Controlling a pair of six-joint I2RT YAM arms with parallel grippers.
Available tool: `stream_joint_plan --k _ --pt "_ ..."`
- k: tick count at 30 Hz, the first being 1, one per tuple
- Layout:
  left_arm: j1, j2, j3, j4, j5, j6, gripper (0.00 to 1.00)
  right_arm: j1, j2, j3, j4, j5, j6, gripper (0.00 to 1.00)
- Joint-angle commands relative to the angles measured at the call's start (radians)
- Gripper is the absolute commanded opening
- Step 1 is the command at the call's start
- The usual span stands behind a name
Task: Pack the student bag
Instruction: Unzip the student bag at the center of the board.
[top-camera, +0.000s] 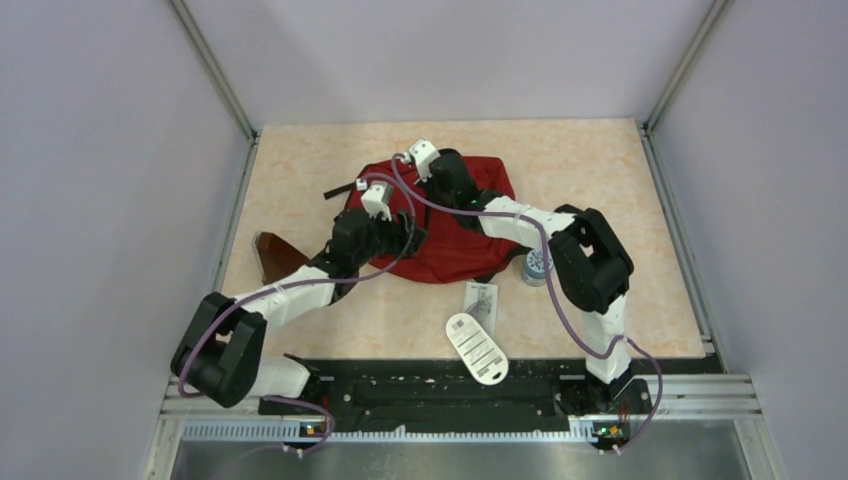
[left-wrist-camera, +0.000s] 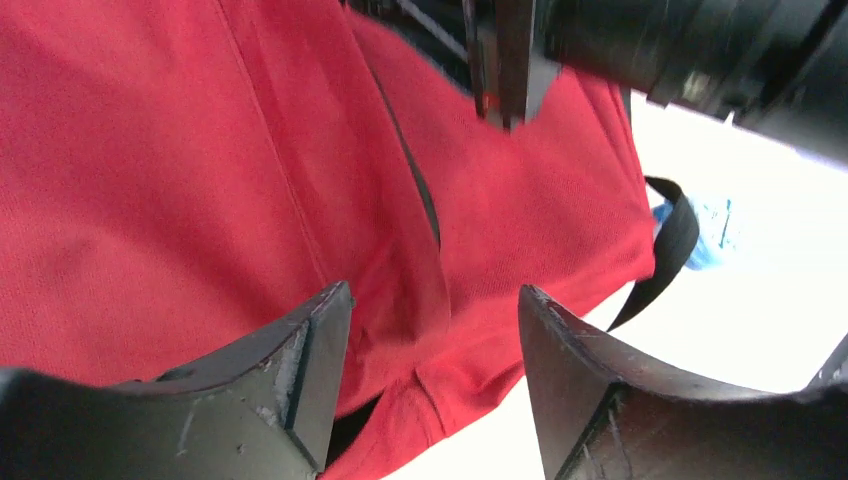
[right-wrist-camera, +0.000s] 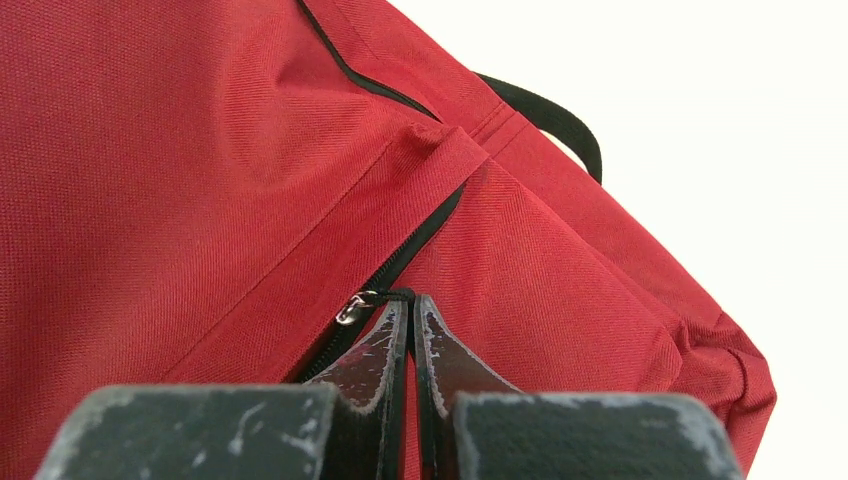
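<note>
Left gripper hangs over the student bag with its fingers spread wide apart, a raised fold of red fabric lying between them; whether they touch it cannot be told. The right gripper has its fingers pressed together, the tips pinching the black pull tab on the bag's zipper.

The tan table carries everything. The bag lies flat at its middle, somewhat toward the far side, under both wrists. A brown pouch sits near the table's left edge, just off the bag's left near corner. A white oval tag lies near the table's near edge, and a white printed card lies between it and the bag. A small blue-and-white container stands just beside the bag's right near corner, partly hidden by the right arm. A black carry loop arches off the bag's edge. The silver zipper slider sits just left of the right fingertips.
</note>
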Motion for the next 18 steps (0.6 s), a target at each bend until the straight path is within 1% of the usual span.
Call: stream_joint_plan --k 1,5,7,9,10,12,13,15,18 --pt "0.001 0.083 0.098 0.052 -0.048 -0.049 0.68 -0.010 -0.046 -0.003 0.044 -0.006 0.032 0.00" --pt "0.001 0.213 0.170 0.087 -0.024 -0.080 0.70 -0.010 -0.056 -0.019 0.046 -0.015 0.048 0.00" --pt "0.003 0.261 0.197 0.095 -0.039 -0.098 0.65 -0.010 -0.066 -0.029 0.050 -0.017 0.053 0.00" --pt "0.006 0.293 0.217 0.094 -0.052 -0.110 0.53 -0.010 -0.072 -0.039 0.053 -0.015 0.057 0.00" --pt "0.005 0.305 0.222 0.095 -0.054 -0.115 0.43 -0.010 -0.073 -0.041 0.055 -0.013 0.057 0.00" --pt "0.004 0.320 0.226 0.096 -0.043 -0.117 0.19 -0.010 -0.073 -0.040 0.058 0.001 0.058 0.00" --pt "0.004 0.323 0.223 0.091 -0.036 -0.119 0.10 -0.011 -0.072 -0.039 0.061 0.014 0.059 0.00" --pt "0.003 0.317 0.203 0.089 -0.031 -0.120 0.00 -0.010 -0.065 -0.032 0.071 0.056 0.059 0.00" --pt "0.002 0.285 0.155 0.087 -0.029 -0.121 0.00 -0.021 -0.043 0.000 0.076 0.096 0.068 0.00"
